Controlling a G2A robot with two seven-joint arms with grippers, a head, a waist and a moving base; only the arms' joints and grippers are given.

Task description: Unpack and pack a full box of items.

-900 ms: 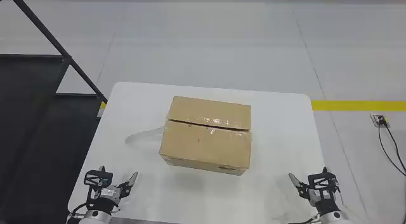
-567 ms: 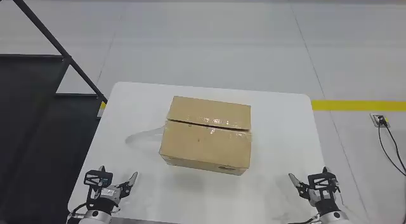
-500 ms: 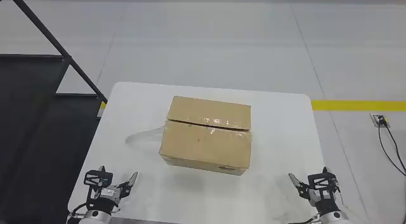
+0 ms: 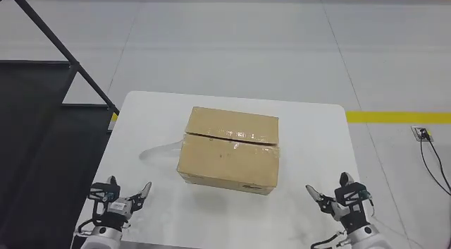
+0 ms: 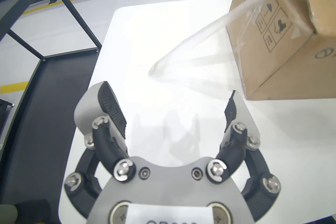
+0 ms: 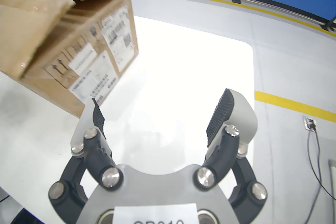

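Observation:
A brown cardboard box (image 4: 229, 149) stands in the middle of the white table (image 4: 310, 150), its top flaps down with a slight gap along the seam. A loose strip of clear tape (image 4: 158, 152) trails from its left side onto the table. My left gripper (image 4: 120, 192) hovers open at the table's near left corner, well short of the box. In the left wrist view the left gripper (image 5: 168, 93) is empty, with the box (image 5: 283, 33) and tape (image 5: 199, 33) beyond it. My right gripper (image 4: 328, 188) is open and empty at the near right. The right wrist view shows the right gripper (image 6: 161, 99) beside the box's labelled end (image 6: 105, 51).
A black metal rack (image 4: 35, 143) stands just left of the table. A floor socket with a cable (image 4: 423, 136) lies to the right. Bare table surface surrounds the box on all sides.
The right gripper has shifted left and a little forward, turning slightly toward the box. The left gripper has edged slightly left. The box has not moved.

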